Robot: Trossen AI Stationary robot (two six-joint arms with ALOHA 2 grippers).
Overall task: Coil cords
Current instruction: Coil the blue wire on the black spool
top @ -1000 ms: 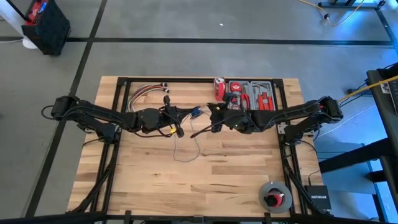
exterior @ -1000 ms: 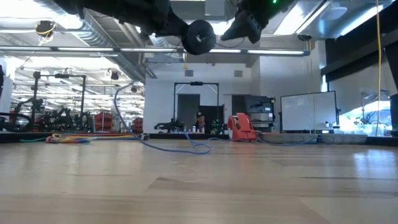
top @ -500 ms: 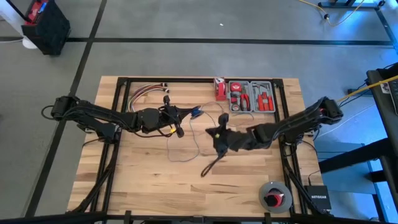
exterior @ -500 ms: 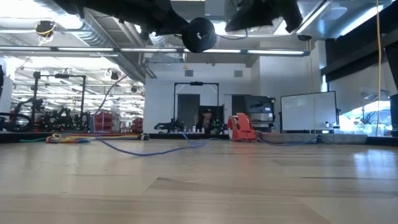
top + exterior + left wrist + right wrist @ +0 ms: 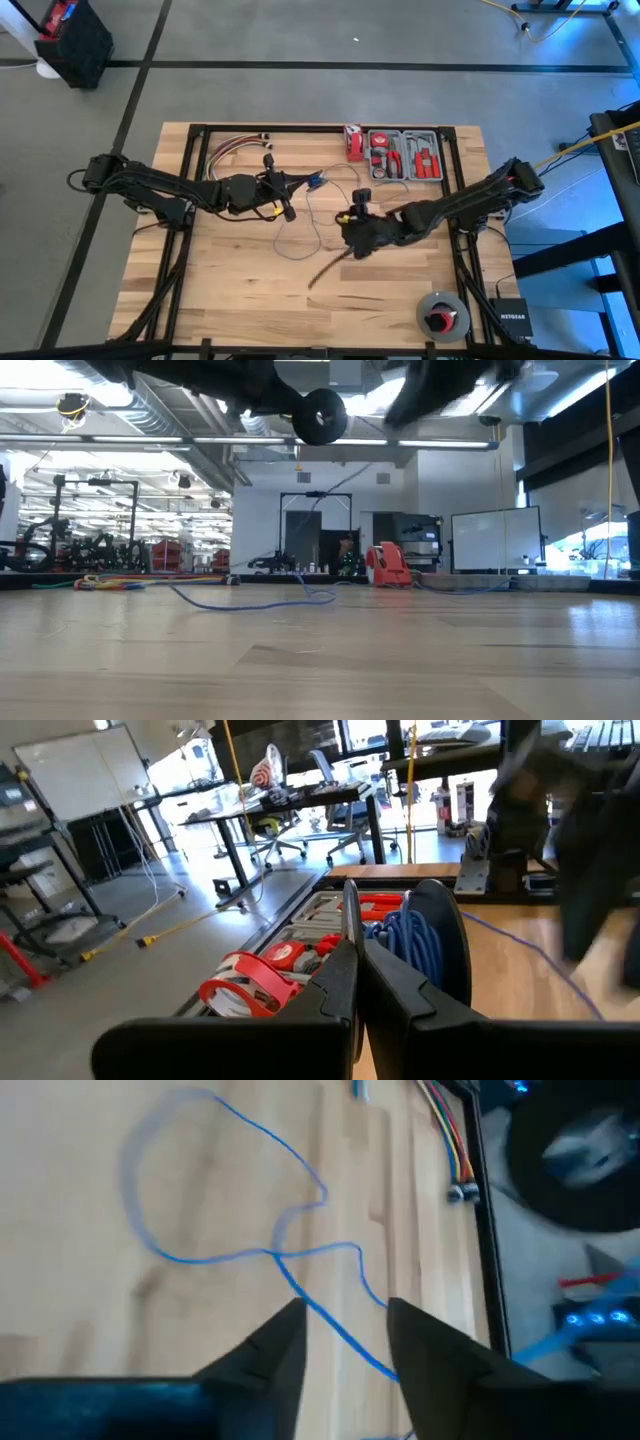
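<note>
- Since half a second ago, my right gripper (image 5: pixel 352 243) has pulled back toward table centre, fingers parted, empty.
- Left gripper (image 5: pixel 290 212) clenched at ten o'clock.
- Cords (image 5: pixel 300 235) loop between them.
- "NETGEAR" box (image 5: pixel 512 318), four o'clock.

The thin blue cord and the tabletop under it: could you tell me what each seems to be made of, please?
The thin blue cord looks like plastic-sheathed wire with a smooth finish: it keeps springy open loops rather than lying limp. What is inside cannot be seen. The tabletop appears to be pale wood with a matt sheen: narrow jointed strips with grain lines, like butcher block.
</note>
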